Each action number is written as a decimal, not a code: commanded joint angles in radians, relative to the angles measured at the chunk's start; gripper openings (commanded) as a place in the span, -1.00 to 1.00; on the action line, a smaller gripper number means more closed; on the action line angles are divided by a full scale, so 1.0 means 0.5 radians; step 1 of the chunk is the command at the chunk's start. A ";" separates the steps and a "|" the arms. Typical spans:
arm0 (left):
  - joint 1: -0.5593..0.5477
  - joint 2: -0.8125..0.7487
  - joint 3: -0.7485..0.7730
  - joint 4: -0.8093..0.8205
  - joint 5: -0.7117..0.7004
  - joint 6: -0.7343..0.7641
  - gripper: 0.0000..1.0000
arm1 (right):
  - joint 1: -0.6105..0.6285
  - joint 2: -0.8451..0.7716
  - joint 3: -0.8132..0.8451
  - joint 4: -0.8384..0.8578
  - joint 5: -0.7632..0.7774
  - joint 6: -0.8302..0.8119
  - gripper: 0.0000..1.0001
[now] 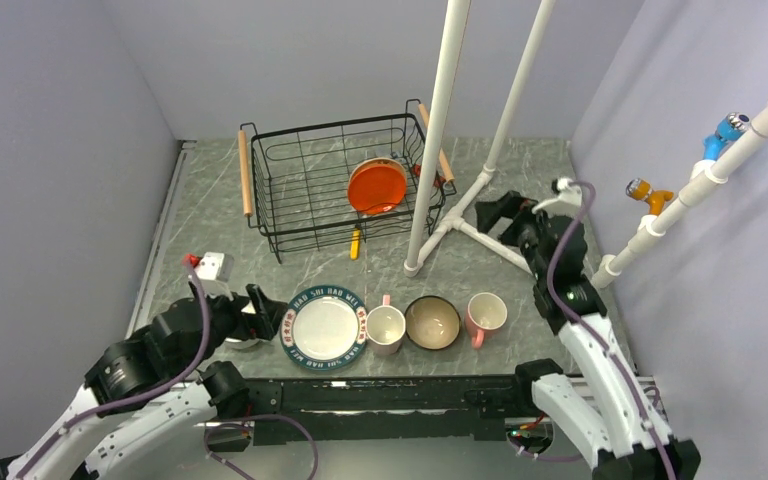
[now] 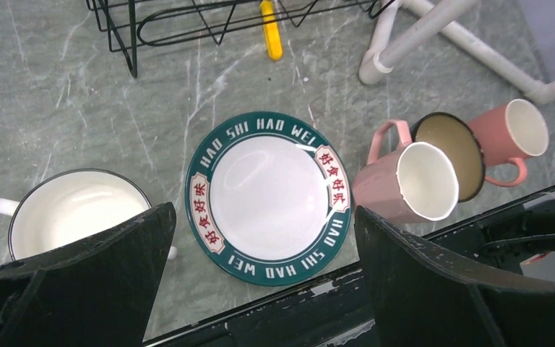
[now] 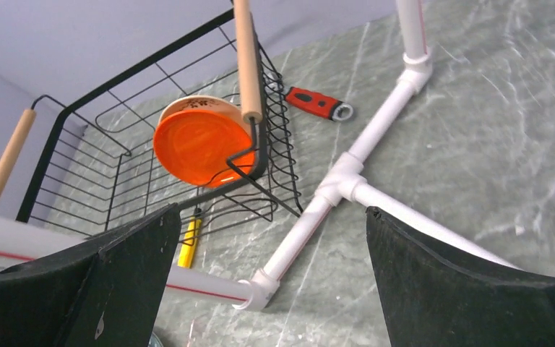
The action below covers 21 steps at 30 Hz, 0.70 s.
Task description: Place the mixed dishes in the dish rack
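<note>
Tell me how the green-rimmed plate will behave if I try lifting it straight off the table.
The plate lies flat on the table, so its low rim probably gives little to grip. Its glossy face suggests a rigid, glazed, likely slippery and breakable dish. Pushed, it should slide rather than roll, perhaps into the pink mug beside it.

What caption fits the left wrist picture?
Open left gripper facing a green-rimmed plate, white cup, two pink mugs and a bowl.
</note>
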 commanded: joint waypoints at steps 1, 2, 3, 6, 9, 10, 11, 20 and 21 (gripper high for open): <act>-0.006 0.162 -0.036 0.037 -0.025 -0.159 0.99 | -0.008 -0.288 -0.186 0.275 0.211 0.142 0.99; -0.006 0.197 -0.061 0.002 -0.049 -0.275 0.99 | -0.006 -0.293 -0.141 0.230 0.225 0.105 0.99; -0.006 0.239 -0.092 -0.028 -0.054 -0.411 0.99 | -0.008 -0.276 -0.074 0.145 0.251 0.081 0.99; -0.007 0.361 -0.179 -0.048 0.055 -0.791 0.99 | -0.006 -0.181 0.120 -0.127 0.259 0.058 0.99; -0.006 0.508 -0.231 -0.126 0.159 -1.102 0.99 | -0.006 -0.132 0.157 -0.196 0.100 0.041 0.99; -0.006 0.546 -0.242 -0.126 0.182 -1.148 0.99 | -0.007 -0.135 0.122 -0.163 0.046 0.040 0.99; -0.006 0.579 -0.244 -0.164 0.184 -1.224 0.99 | -0.004 -0.142 0.091 -0.130 0.004 0.049 0.99; -0.007 0.580 -0.527 -0.102 0.211 -1.639 0.98 | -0.007 -0.149 0.076 -0.067 -0.302 0.076 0.99; -0.006 0.563 -0.577 -0.076 0.212 -1.675 0.97 | -0.006 -0.129 0.098 -0.097 -0.316 0.064 0.99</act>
